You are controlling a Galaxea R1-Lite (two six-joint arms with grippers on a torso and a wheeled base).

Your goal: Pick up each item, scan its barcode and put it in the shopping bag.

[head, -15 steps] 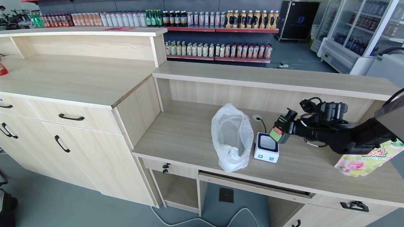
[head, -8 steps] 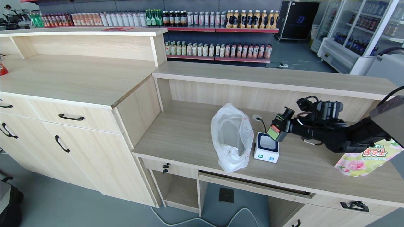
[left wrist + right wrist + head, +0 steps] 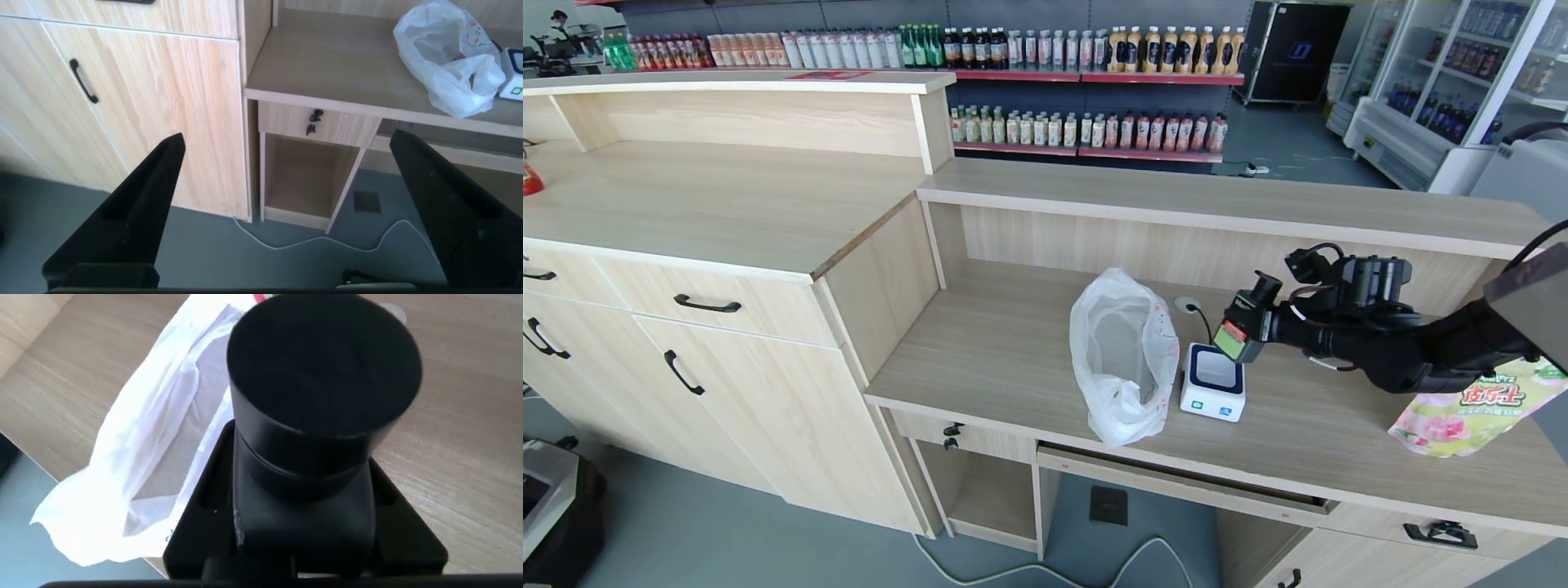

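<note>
Plainly, dark bottle (image 3: 1245, 325); round black cap (image 3: 1266, 287); green-and-red label (image 3: 1234, 340).

The bottle (image 3: 323, 416) in the right gripper (image 3: 1252, 325) hides that gripper's fingertips and the counter (image 3: 466, 457) beneath it from the wrist camera. Behind that arm the pouch (image 3: 1470, 416) is partly covered; far ahead of the left gripper (image 3: 286, 139), the scanner (image 3: 516, 61) is cut off at the edge.
</note>
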